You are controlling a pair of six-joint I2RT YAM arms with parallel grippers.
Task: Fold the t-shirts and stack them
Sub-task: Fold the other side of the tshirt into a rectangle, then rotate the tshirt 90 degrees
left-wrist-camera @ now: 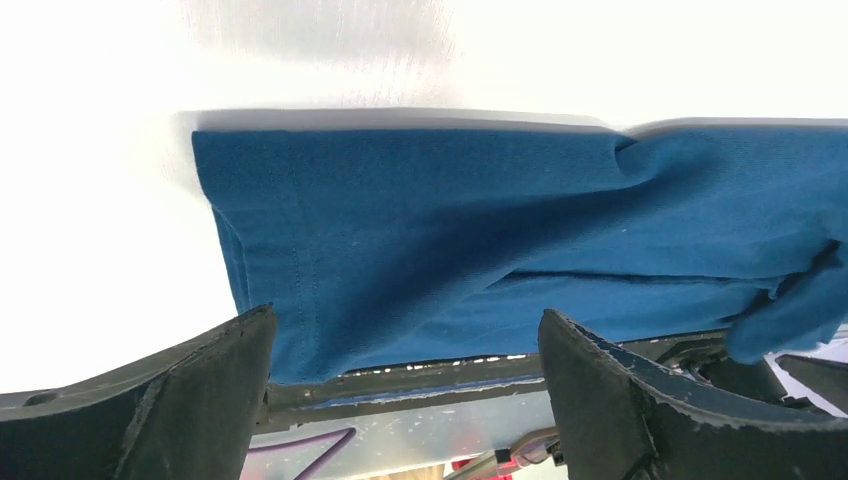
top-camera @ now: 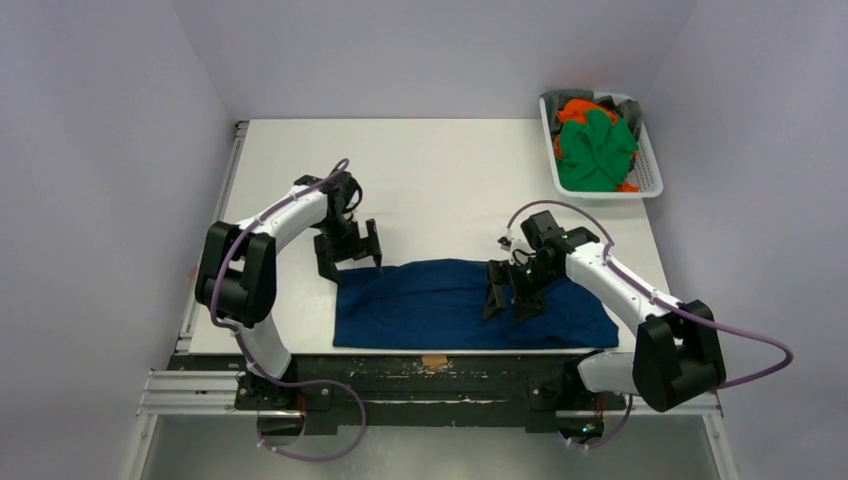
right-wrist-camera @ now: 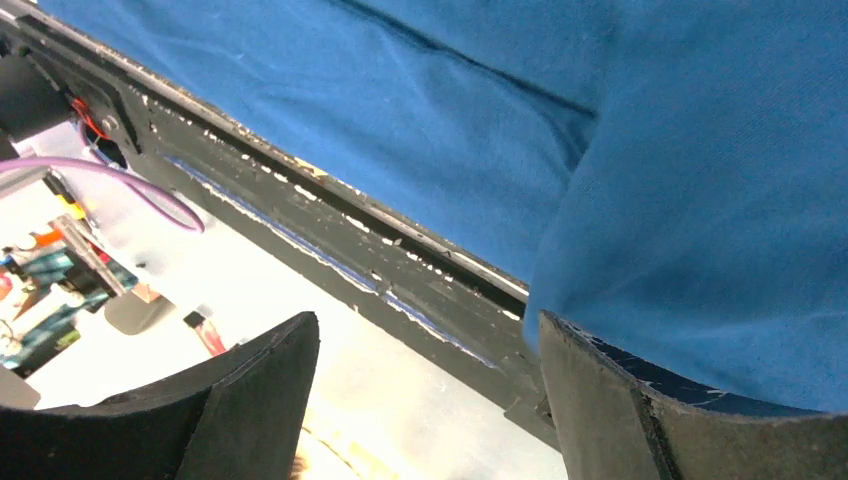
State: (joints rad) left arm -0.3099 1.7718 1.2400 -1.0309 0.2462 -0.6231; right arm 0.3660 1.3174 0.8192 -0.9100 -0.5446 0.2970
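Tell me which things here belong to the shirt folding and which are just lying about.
Job: blue t-shirt; green shirt and orange shirt in the white basket; left claw; right claw.
Lying about: tan scrap at the near edge.

Two arms are working over one table (top-camera: 440,180), each carrying one gripper, so two grippers are showing: the left gripper (top-camera: 354,268) and the right gripper (top-camera: 507,312), both standing with jaws apart. One blue t-shirt (top-camera: 440,310) is lying flat, just beside the left gripper and under the right one. One white basket (top-camera: 652,160) is sitting well beyond the right gripper, holding one green garment (top-camera: 597,150). Orange cloth (top-camera: 573,110) is peeking out in two spots; one piece or two cannot be told.
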